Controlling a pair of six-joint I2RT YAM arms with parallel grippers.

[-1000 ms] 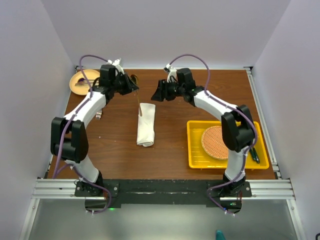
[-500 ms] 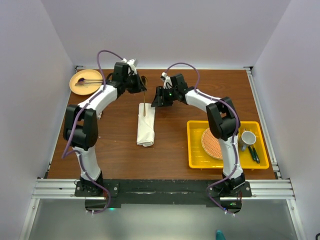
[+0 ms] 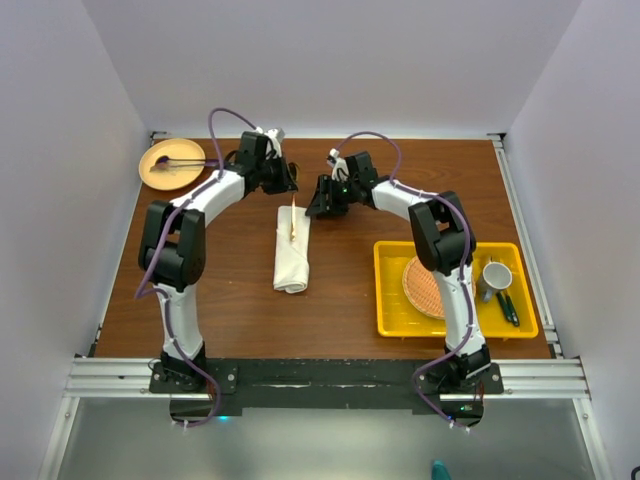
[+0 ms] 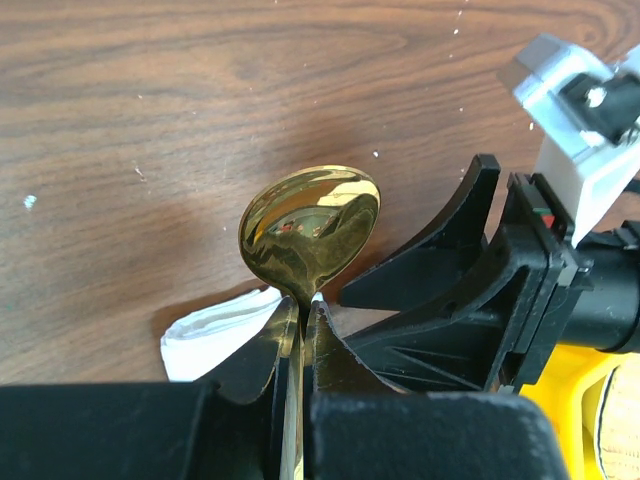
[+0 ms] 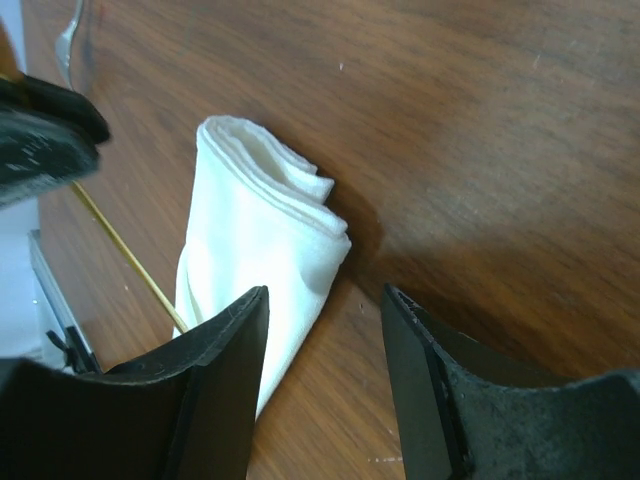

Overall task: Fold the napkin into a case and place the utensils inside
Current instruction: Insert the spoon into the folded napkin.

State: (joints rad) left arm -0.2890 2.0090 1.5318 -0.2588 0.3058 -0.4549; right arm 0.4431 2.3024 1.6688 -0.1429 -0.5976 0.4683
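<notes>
Spoon [image 4: 310,225] is pinched at its neck in my left gripper [image 4: 303,305], its slim handle slanting down toward the far end of the white case [image 3: 292,255], which lies lengthwise mid-table. My right gripper [image 5: 325,292] stands open near that end, holding nothing.

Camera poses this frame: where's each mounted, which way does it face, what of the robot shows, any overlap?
Top external: fixed above and behind the bases, facing down on the table; left arm and right arm show whole.
Left wrist: on the left arm, looking along the left gripper, shut on the spoon, toward the table.
Right wrist: on the right arm, looking between the fingers of the open right gripper at the napkin.
Shared: both wrist views show napkin and spoon.
</notes>
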